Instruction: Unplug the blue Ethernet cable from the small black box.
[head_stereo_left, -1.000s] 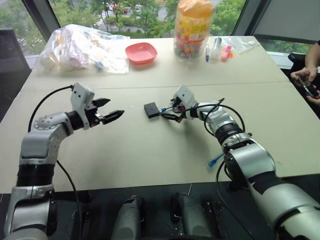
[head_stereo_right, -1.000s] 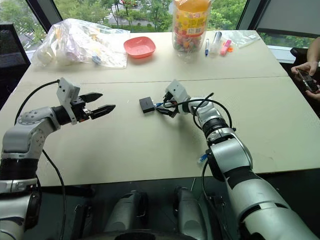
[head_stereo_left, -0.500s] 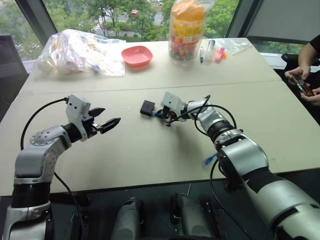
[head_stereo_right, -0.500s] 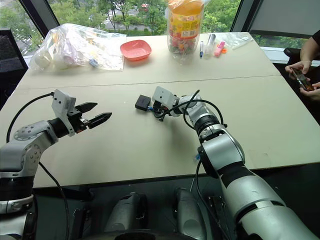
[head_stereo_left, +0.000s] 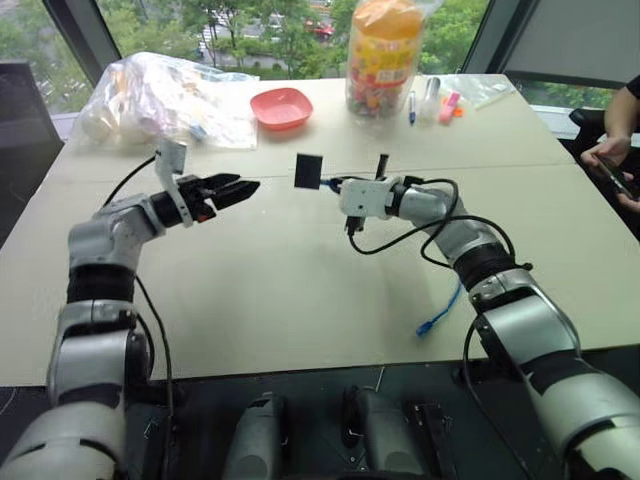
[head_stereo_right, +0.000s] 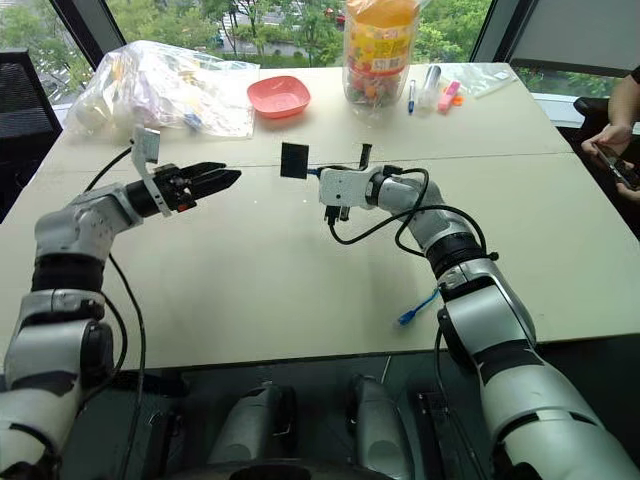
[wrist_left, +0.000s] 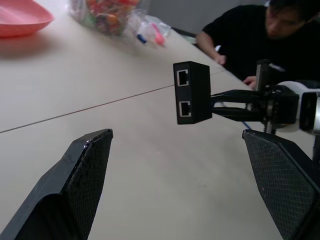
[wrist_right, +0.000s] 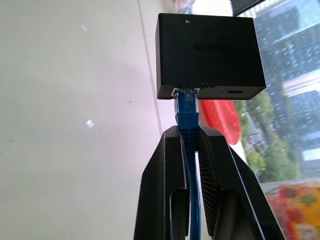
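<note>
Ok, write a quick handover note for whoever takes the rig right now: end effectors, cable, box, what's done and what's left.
Right end effector: shut on the blue Ethernet cable just behind its plug, holding it above the table.
Small black box: hangs off that plug, still connected.
Left end effector: open, empty, facing the box, short of it.
Cable's free end lies near the table's front edge.
Done: cable gripped, box lifted.
Left: grip the box with the left, pull the plug out.

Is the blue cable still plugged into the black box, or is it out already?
Still plugged in. The blue cable's plug sits in a port on the black box's edge, and the right gripper pinches the cable just behind it.
</note>
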